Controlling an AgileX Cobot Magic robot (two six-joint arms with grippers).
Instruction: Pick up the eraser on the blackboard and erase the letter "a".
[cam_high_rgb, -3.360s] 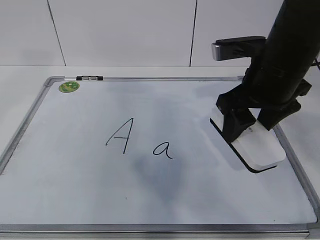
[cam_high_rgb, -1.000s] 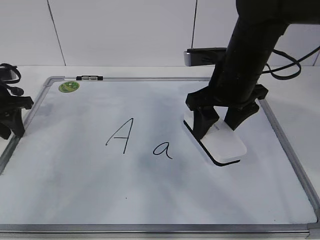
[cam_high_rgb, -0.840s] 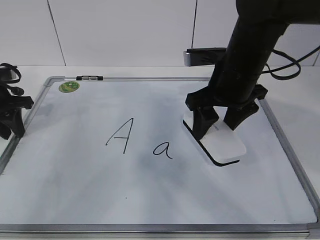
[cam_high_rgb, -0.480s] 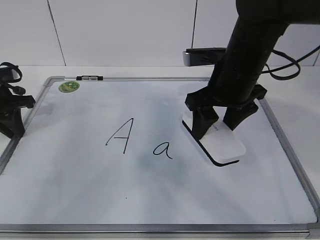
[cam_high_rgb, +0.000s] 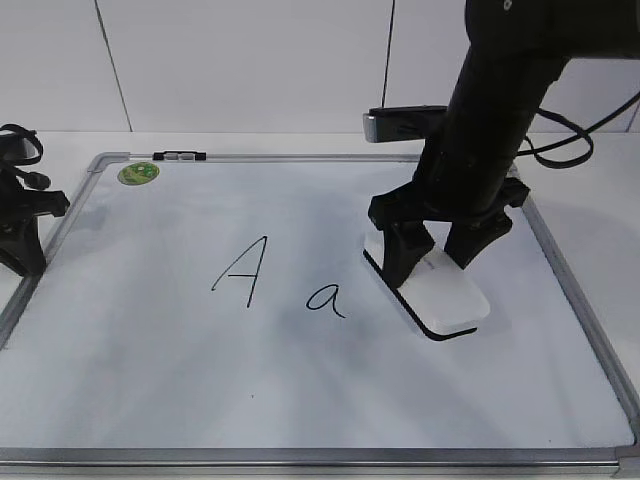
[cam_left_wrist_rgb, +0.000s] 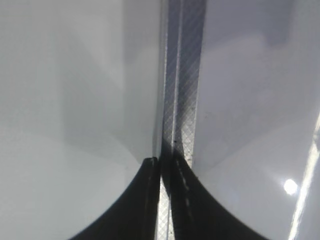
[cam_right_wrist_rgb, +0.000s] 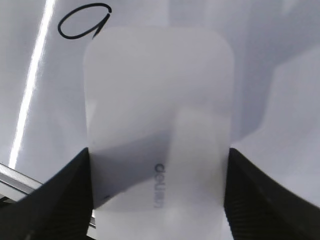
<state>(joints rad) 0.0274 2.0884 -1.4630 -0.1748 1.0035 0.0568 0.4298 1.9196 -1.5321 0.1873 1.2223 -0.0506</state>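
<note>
Eraser (cam_high_rgb: 440, 297) shifted slightly left since 0.5 s ago, now right of centre on board (cam_high_rgb: 150, 350), near "a" (cam_high_rgb: 326, 299). Right gripper (cam_high_rgb: 437, 258) clamped on it. Left gripper (cam_high_rgb: 20, 235) at left edge, pressed together. Counted: one eraser, two letters, "A" (cam_high_rgb: 242, 271) included.

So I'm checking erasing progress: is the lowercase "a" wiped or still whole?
Whole. The letter "a" shows a full loop and tail, and the eraser, clamped in the right gripper, sits beside it, not touching.
</note>
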